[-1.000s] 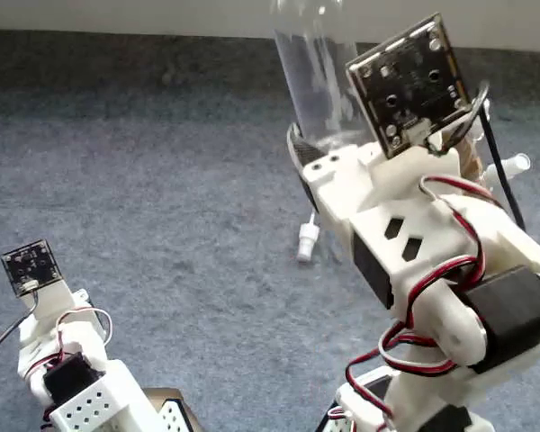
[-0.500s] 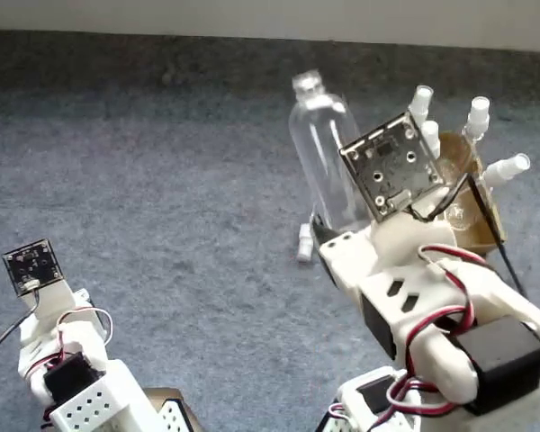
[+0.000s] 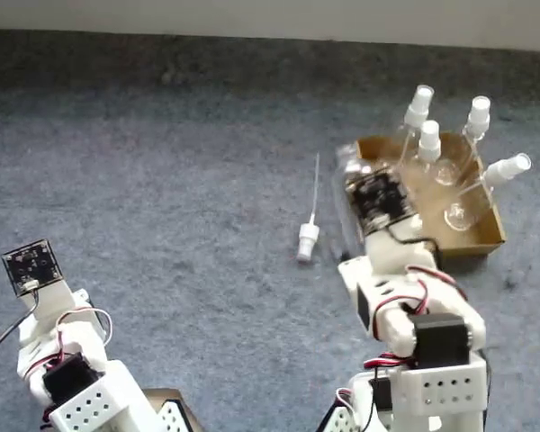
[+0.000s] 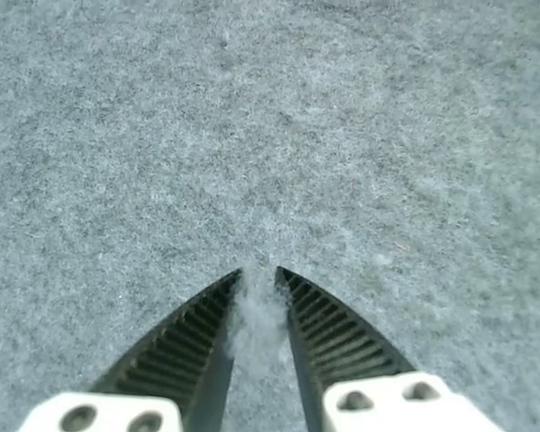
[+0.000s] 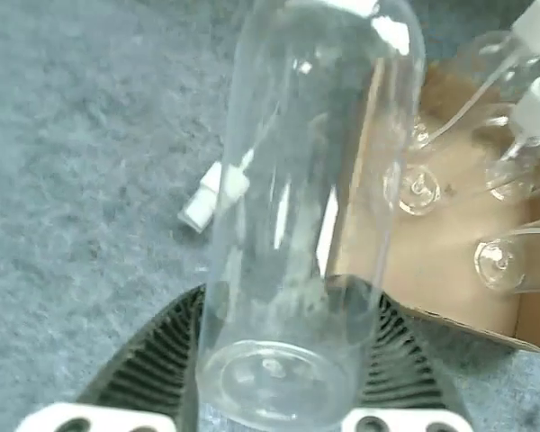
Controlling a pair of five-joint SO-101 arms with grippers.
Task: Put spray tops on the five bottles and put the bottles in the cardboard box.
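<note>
Our right pincer [image 5: 283, 297] clamps the base of a clear bottle [image 5: 315, 162], one jaw against each side. Just beyond its tips, to one side of the bottle, we see a loose spray top [image 5: 214, 196] lying on the grey carpet [image 3: 162, 180]; on the other side sits the cardboard box [image 5: 450, 270] with four topped bottles [image 3: 429, 135] inside. Our left pincer [image 4: 258, 274] hangs over the carpet, jaws narrowly apart, holding nothing
</note>
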